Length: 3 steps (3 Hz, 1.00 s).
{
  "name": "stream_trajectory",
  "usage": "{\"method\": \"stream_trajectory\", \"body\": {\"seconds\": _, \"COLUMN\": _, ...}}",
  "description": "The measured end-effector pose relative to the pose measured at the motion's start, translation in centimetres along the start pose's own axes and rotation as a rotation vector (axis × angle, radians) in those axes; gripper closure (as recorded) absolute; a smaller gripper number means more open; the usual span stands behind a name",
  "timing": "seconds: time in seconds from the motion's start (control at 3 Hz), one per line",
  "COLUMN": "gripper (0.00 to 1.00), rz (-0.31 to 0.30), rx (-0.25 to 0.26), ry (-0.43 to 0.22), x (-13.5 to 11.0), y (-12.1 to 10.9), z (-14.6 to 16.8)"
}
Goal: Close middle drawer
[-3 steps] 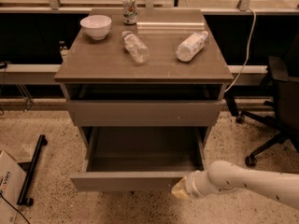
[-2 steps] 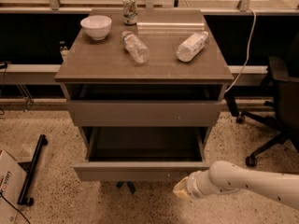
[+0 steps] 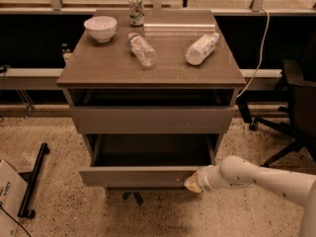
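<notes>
The middle drawer [image 3: 138, 176] is the lowest one showing in the grey-brown cabinet. It stands pulled out part way, its low flat front panel facing me and its dark box interior [image 3: 153, 149] open above it. My gripper [image 3: 192, 183], pale at the end of the white arm [image 3: 256, 177], is against the right end of that front panel. The arm comes in from the lower right. The taller front panel [image 3: 153, 120] above sits nearly flush, with a dark gap under the cabinet top.
On the cabinet top [image 3: 98, 63] are a white bowl [image 3: 100, 28], a can [image 3: 136, 10], a clear bottle [image 3: 142, 49] lying down and a white bottle [image 3: 201, 48] lying down. An office chair [image 3: 296, 107] stands at the right. A cardboard box [image 3: 7, 194] and a black bar [image 3: 33, 179] lie on the floor at the left.
The middle drawer has slid back into the cabinet by a good part of its length. My gripper has moved with its front panel, staying at the right end.
</notes>
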<state>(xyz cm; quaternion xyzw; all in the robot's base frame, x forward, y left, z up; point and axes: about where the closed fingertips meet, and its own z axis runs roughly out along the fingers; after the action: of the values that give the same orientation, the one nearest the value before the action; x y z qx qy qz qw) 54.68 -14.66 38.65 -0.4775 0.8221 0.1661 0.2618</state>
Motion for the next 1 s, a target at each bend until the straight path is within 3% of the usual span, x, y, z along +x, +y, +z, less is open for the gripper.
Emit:
{"method": "stream_trajectory", "body": {"seconds": 0.33, "gripper": 0.63, "rz": 0.000, "rx": 0.002, "ry": -0.001, "x": 0.0, "y": -0.2, "z": 0.1}}
{"method": "stream_trajectory", "body": {"seconds": 1.0, "gripper": 0.16, "rz": 0.021, "rx": 0.048, "ry": -0.033, "x": -0.7, "y": -4.3, "z": 0.1}}
